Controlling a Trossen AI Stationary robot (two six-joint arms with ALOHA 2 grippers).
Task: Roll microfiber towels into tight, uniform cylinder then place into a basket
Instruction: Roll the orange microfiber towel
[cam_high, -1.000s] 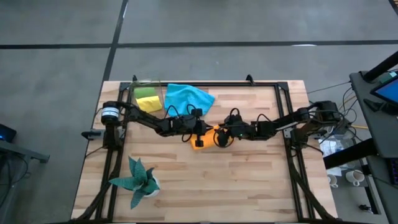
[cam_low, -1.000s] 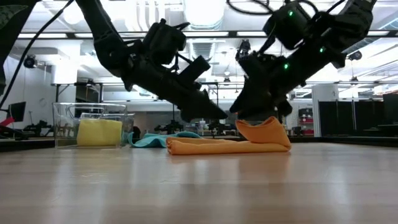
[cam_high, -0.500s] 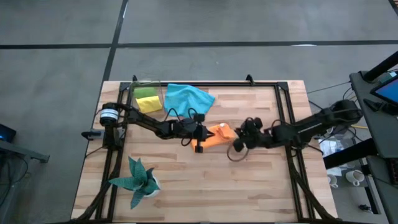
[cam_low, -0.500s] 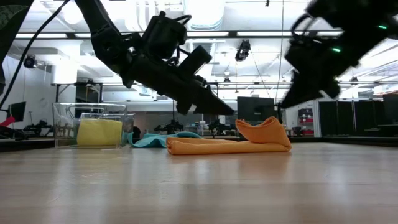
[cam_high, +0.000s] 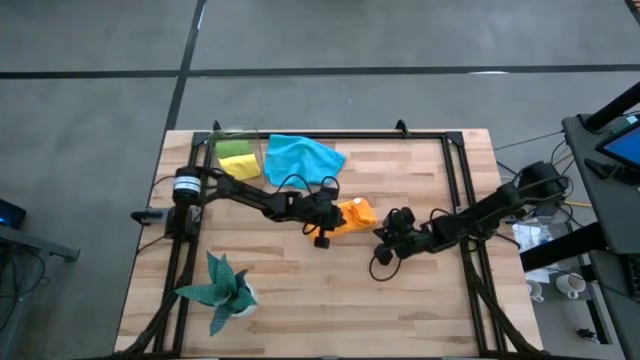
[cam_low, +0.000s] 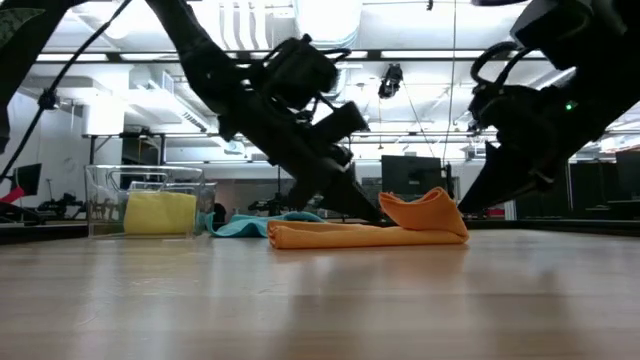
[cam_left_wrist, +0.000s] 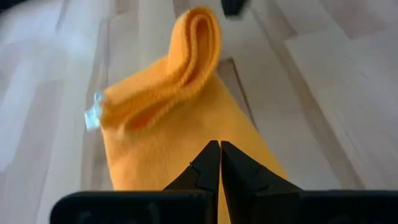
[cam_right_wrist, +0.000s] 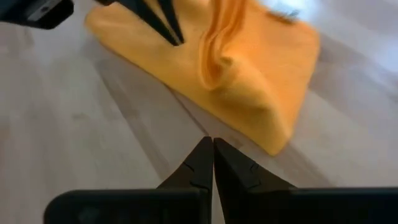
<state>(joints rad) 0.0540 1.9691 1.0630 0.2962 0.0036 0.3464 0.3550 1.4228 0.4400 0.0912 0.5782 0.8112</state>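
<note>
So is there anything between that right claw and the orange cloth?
Nothing: in the right wrist view, only bare table separates the shut right gripper from the orange towel.

the orange towel (cam_left_wrist: 180, 106) is soft, matt, finely napped cloth. the table (cam_high: 400, 300) is smooth pale wood planks with a slight sheen. the basket (cam_low: 150, 200) looks like clear glossy plastic.

Plain orange towel (cam_high: 352, 214), dark fingers (cam_left_wrist: 208, 168)

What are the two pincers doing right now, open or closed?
Left pincer: closed, tips pressing on the orange towel.
Right pincer: closed and empty, beside that towel, not touching it.
</note>
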